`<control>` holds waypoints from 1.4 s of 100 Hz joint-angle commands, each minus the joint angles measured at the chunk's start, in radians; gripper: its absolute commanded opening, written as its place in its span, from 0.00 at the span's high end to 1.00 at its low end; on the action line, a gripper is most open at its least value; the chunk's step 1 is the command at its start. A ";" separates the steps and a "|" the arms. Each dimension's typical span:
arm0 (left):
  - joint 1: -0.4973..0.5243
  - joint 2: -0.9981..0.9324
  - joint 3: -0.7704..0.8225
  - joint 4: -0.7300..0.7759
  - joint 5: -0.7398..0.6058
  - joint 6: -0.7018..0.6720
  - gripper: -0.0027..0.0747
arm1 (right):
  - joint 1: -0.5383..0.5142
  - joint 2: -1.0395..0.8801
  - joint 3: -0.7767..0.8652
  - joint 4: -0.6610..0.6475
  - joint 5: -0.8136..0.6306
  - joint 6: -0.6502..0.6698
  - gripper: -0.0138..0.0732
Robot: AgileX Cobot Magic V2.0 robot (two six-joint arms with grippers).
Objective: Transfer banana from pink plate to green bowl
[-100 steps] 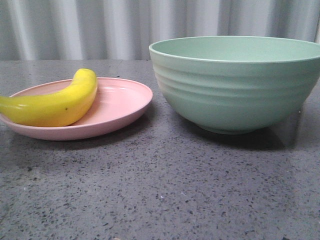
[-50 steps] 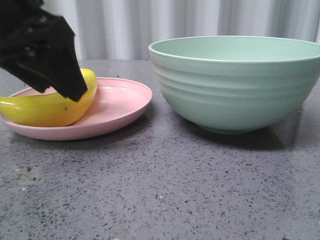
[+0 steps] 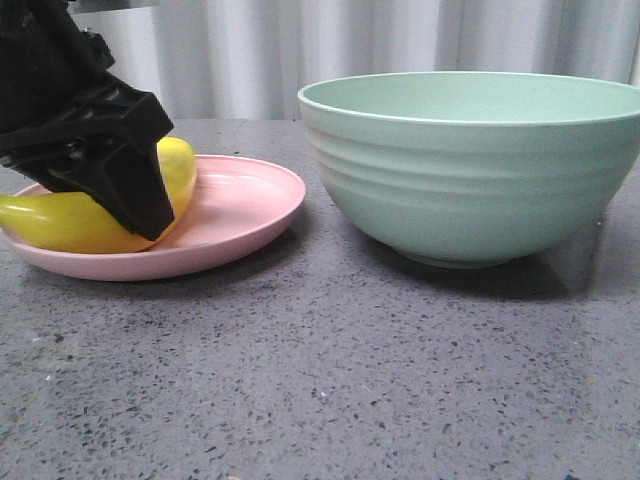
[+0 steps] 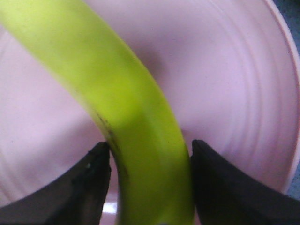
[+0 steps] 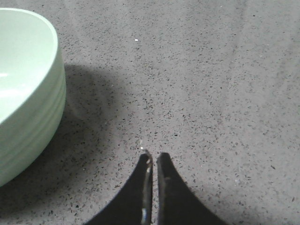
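Note:
The yellow banana (image 3: 60, 222) lies on the pink plate (image 3: 240, 200) at the left of the table. My left gripper (image 3: 140, 200) has come down over its middle. In the left wrist view the banana (image 4: 117, 93) runs between the two black fingers of the left gripper (image 4: 150, 154). The jaws are open and straddle it closely, with a thin gap on one side, above the plate (image 4: 225, 93). The green bowl (image 3: 470, 180) stands empty to the right of the plate. My right gripper (image 5: 153, 155) is shut and empty over bare table beside the bowl (image 5: 23, 84).
The table is dark grey speckled stone (image 3: 320, 380). A pale curtain (image 3: 400, 40) hangs behind it. A strip of bare table separates the plate from the bowl.
My left gripper came in from the upper left and has dropped lower onto the banana, its fingers now on either side. The banana, plate and bowl have not moved.

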 commanded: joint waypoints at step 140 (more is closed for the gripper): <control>-0.313 -0.021 -0.318 -0.116 -0.004 0.053 0.68 | 0.331 0.696 -0.861 0.537 0.387 0.000 0.31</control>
